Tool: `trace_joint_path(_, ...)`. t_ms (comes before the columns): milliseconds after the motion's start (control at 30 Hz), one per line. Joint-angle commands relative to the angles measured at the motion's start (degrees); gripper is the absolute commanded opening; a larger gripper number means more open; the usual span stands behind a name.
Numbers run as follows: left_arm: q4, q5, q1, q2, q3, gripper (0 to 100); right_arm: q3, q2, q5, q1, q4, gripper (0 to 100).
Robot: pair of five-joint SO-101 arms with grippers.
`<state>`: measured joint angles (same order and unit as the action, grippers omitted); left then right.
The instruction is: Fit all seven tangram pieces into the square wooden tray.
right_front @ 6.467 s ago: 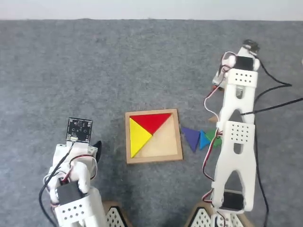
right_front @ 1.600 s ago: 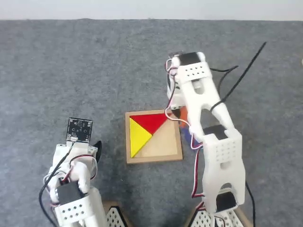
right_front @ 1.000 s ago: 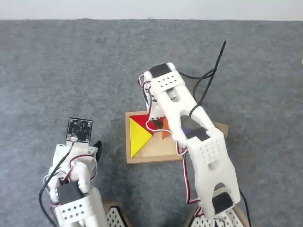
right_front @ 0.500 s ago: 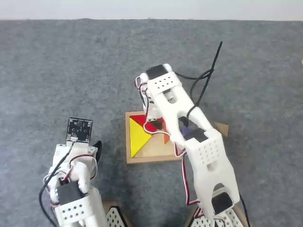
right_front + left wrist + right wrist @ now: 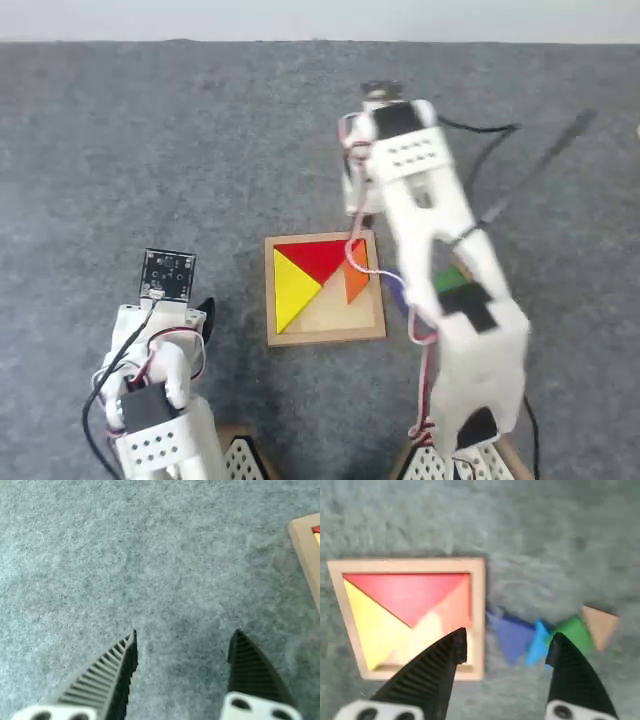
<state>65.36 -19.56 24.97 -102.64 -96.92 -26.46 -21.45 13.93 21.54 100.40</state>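
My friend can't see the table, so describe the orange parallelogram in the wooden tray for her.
Find the square wooden tray in the middle of the grey table. Against its wall toward the right arm lies the orange parallelogram, beside the large red triangle. Unlike the red one and the yellow triangle, it is small.

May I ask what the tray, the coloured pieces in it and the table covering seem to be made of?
The tray looks like pale bare wood: tan, matte, raised rim. The red piece, yellow piece and orange piece look like painted wood, flat and evenly coloured; plastic is possible. The table covering looks like grey felt or short carpet: fuzzy, mottled surface.
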Motion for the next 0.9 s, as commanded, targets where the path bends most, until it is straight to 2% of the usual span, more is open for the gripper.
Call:
trace_joint_path(0,-0.18,-0.62,0.0,0.18,0.4,28,11.08,13.32,-5.45,-5.41,-4.35,23.6)
trace_joint_path(167,-0.18,-0.62,0.0,0.18,0.4,28,36.92,23.87,-12.13,-11.65,-18.59,23.6)
trace_joint_path(300,-0.18,-0.62,0.0,0.18,0.4,28,50.02,26.24,-25.93,-17.71,-28.35,23.6)
trace_joint_path(433,-0.18,-0.62,0.0,0.18,0.4,28,52.48,23.6,-32.44,-19.74,-28.09,24.6)
trace_joint_path(533,-0.18,-0.62,0.0,0.18,0.4,28,54.77,22.02,-36.75,-18.59,-30.2,29.9)
trace_joint_path(667,-0.18,-0.62,0.0,0.18,0.4,28,56.62,20.0,-38.51,-15.6,-32.4,39.8)
trace_joint_path(867,-0.18,-0.62,0.0,0.18,0.4,28,54.86,15.34,-38.59,-16.57,-33.8,39.5)
